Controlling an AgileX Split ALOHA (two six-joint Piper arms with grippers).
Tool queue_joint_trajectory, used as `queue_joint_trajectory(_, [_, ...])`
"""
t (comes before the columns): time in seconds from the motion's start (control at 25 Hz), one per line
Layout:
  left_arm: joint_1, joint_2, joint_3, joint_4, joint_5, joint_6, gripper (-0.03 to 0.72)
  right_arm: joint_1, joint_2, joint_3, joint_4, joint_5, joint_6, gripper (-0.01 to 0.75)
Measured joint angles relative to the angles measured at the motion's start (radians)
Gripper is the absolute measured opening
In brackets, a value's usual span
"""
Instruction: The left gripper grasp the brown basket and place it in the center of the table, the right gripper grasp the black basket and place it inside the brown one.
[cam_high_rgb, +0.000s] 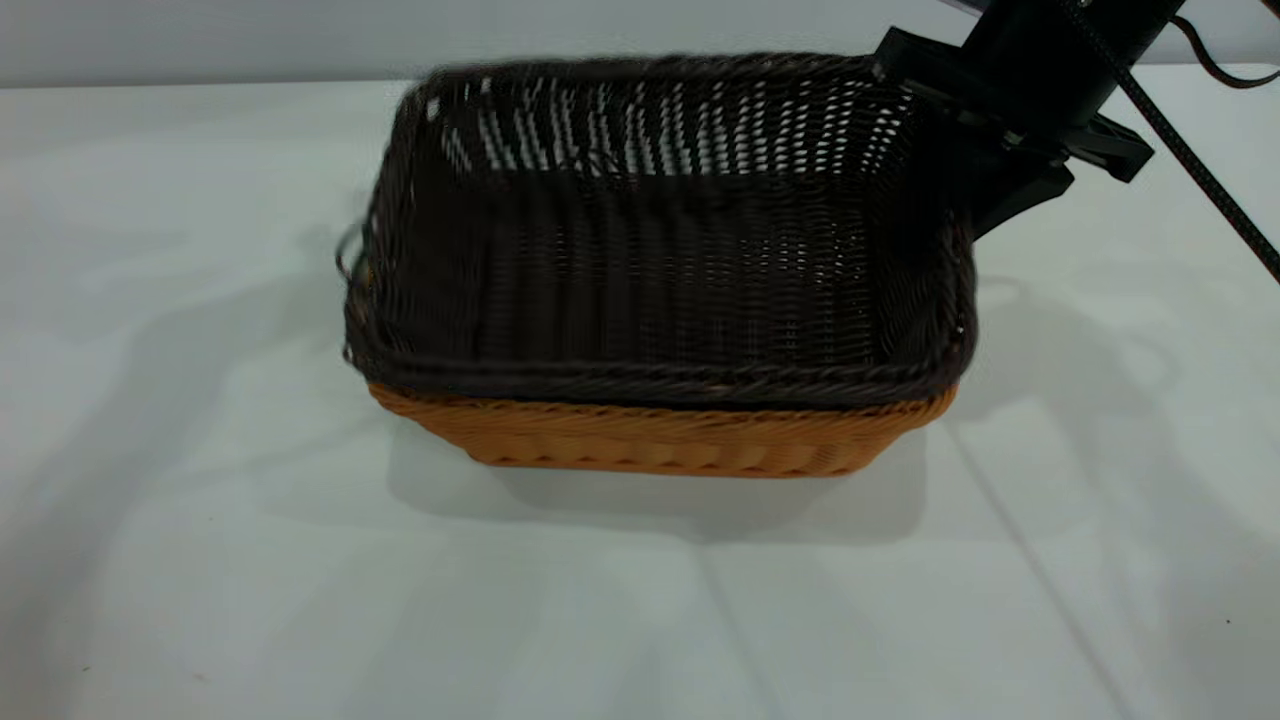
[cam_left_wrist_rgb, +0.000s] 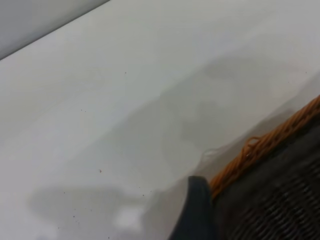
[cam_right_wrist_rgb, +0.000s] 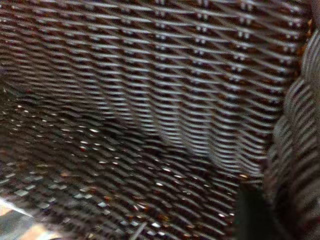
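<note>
The left gripper (cam_left_wrist_rgb: 197, 210) doesn't show in the outside view at all. From its own wrist camera only one dark fingertip is visible, sitting just beside the orange rim of the brown basket (cam_left_wrist_rgb: 260, 150) and over bare counter (cam_left_wrist_rgb: 125, 100), so I can't tell if it's open or closed.

In the middle, the black basket (cam_high_rgb: 660, 250) is nested inside the brown one, with just a strip of orange wall (cam_high_rgb: 660, 440) peeking out under the dark rim. It looks a bit tilted, higher on the gripper's side, so I'd guess it isn't fully seated yet.

Both are woven wicker: probably light, fairly stiff, and a little springy at the walls (not fragile, but the weave can snag a finger). The braided rim is the obvious place to grab, since it's the thickest, firmest edge.

Over on the right, the right gripper (cam_high_rgb: 985, 190) is at the black basket's far corner, clenched on the rim as far as I can judge, one finger inside the wall. Its wrist camera is full of dark weave (cam_right_wrist_rgb: 150, 100).
</note>
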Motion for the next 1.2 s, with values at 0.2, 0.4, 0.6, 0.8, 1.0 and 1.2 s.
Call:
queue_joint_trajectory(0.2, [0.000, 0.000, 0.000, 0.000, -0.001, 0.000, 0.542, 0.000, 0.000, -0.001, 0.004, -0.006, -0.020, 0.444])
queue_joint_trajectory(0.4, [0.000, -0.018, 0.000, 0.003, -0.022, 0.004, 0.542, -0.002, -0.040, -0.001, -0.045, -0.040, -0.066, 0.622])
queue_joint_trajectory(0.6, [0.001, -0.136, 0.000, 0.010, -0.052, 0.051, 0.542, -0.034, -0.231, -0.001, -0.107, -0.073, -0.066, 0.634])
queue_joint_trajectory(0.8, [0.005, -0.295, 0.000, 0.061, -0.027, 0.046, 0.542, -0.050, -0.547, -0.001, -0.151, -0.045, -0.067, 0.598])
queue_joint_trajectory(1.0, [0.051, -0.441, 0.000, 0.203, 0.143, -0.146, 0.542, -0.050, -0.848, -0.001, -0.154, 0.115, -0.067, 0.587])
queue_joint_trajectory(1.2, [0.107, -0.565, 0.031, 0.354, 0.239, -0.380, 0.542, -0.050, -1.122, 0.074, -0.155, 0.252, -0.079, 0.586])
